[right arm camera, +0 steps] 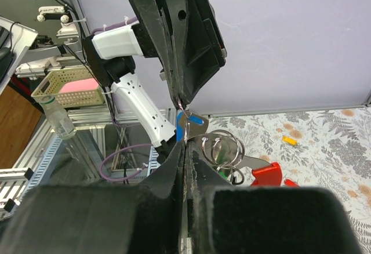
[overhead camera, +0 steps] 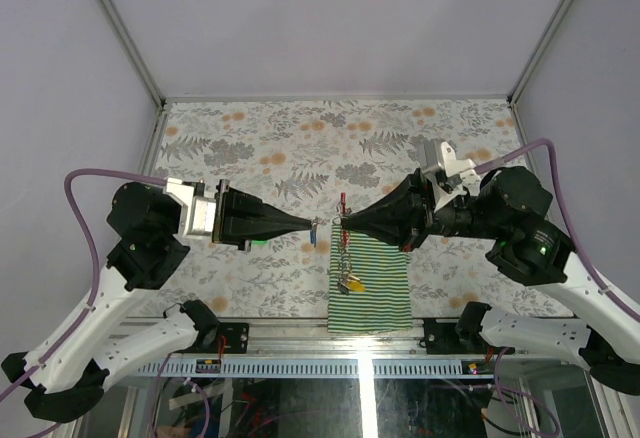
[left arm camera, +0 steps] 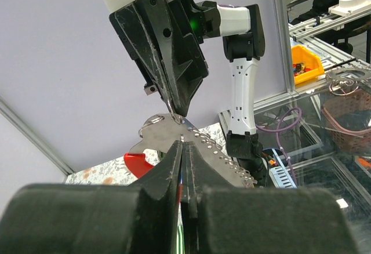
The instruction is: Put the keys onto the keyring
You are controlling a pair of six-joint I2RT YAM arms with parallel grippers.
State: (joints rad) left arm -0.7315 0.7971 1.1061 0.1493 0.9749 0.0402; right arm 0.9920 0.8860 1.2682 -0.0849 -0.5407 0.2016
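In the top view the left gripper (overhead camera: 312,226) is reaching in from nine o'clock, its fingers pressed together on a blue-tagged key (overhead camera: 314,231) over the middle of the patterned table (overhead camera: 250,148). Just beside it, the right gripper (overhead camera: 347,222) is coming in from three o'clock and pinching the keyring (overhead camera: 345,251). The two tips are sitting close but apart. The keyring's red clip (overhead camera: 342,201) is sticking out toward twelve o'clock and its chain is trailing toward six o'clock over the green-and-white striped cloth (overhead camera: 385,288). A yellow-tagged key (overhead camera: 353,283) is lying at the chain's lower end; whether it is hooked on, this view is not showing. The left wrist camera is looking along its own closed fingers and is showing what the top view is not. The keyring has a grey perforated strip (left arm camera: 217,149) running toward four o'clock, and the right gripper (left arm camera: 177,113) is clamping its flat metal end from twelve o'clock. The red clip (left arm camera: 138,164) is lying at eight o'clock. The right wrist camera alone is showing the split rings (right arm camera: 223,145) standing just past its own shut fingers. The blue-tagged key (right arm camera: 193,120) is hanging from the left gripper (right arm camera: 182,104) at twelve o'clock, near the rings but not through them.
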